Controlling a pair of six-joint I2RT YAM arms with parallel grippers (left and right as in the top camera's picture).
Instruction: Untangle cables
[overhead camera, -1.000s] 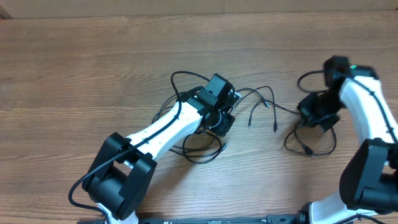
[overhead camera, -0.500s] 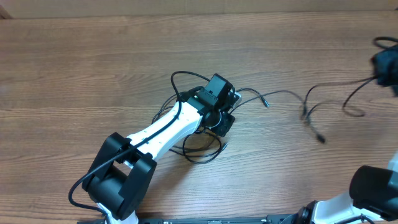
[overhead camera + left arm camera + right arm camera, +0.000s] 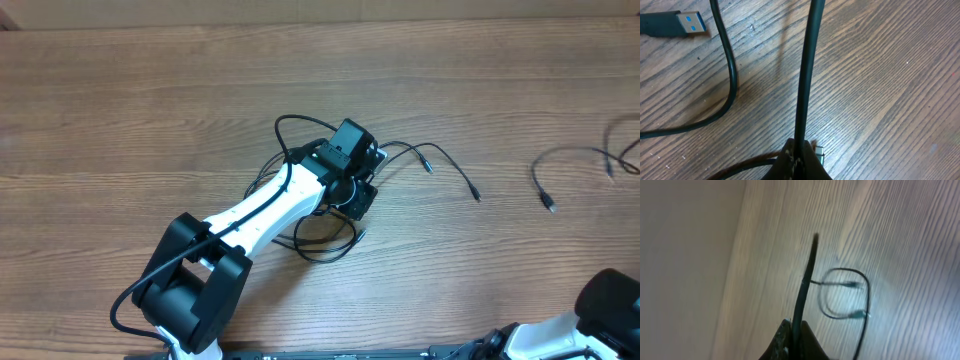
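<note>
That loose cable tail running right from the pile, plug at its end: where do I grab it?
Take the cable tail just behind its plug, coming straight down with jaws set across the cord. That stretch lies flat on the bare table, alone and clear of the pile.

Cables lay bunched mid-table, under and around the left gripper. Two ends ran out to the right. A separate cable hung from the right gripper, near the right edge. A plug lay left of the pinched cord.
</note>
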